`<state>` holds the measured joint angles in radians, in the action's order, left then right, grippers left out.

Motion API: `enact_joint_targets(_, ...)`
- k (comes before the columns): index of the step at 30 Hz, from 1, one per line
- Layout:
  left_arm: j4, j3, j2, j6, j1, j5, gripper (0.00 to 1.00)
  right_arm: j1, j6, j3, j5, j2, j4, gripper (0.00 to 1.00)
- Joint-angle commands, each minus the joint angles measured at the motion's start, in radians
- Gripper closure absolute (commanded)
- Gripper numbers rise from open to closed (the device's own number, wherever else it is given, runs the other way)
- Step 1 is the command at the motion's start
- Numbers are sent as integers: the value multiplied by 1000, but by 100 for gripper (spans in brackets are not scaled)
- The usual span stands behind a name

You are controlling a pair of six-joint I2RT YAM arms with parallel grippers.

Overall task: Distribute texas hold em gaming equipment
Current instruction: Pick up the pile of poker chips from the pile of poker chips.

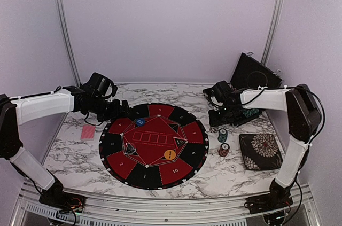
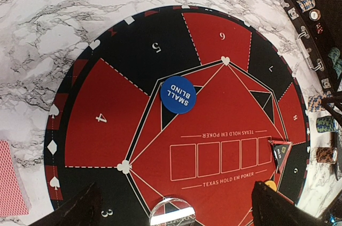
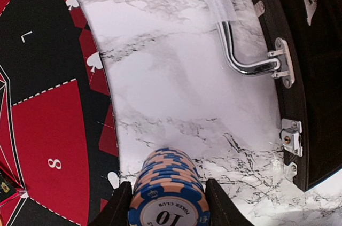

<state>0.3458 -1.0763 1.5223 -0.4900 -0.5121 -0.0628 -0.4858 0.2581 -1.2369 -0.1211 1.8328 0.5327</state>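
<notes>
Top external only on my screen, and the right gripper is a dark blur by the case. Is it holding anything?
Observer: Yes. In the right wrist view, the right gripper has its fingers against both sides of a blue-and-peach chip stack. The top chip reads 10.
Operator: Where is that stack?
Observer: It is over the bare marble table, just off the edge of the mat by sector 8. I can't tell whether it is lifted.
Operator: And the other arm?
Observer: The left gripper is open above the mat and gripping nothing. The blue disc ahead of it reads SMALL BLIND.
</notes>
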Motion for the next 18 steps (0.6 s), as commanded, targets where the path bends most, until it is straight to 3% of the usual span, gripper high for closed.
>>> enact_joint_targets(1, -1, -17, 10, -3, 4, -6, 1, 6, -5, -24, -12, 7, 16, 66)
enact_joint_targets(18, 0, -25, 17, 2, 4, -6, 1, 5, -2, -62, -23, -9, 43, 68)
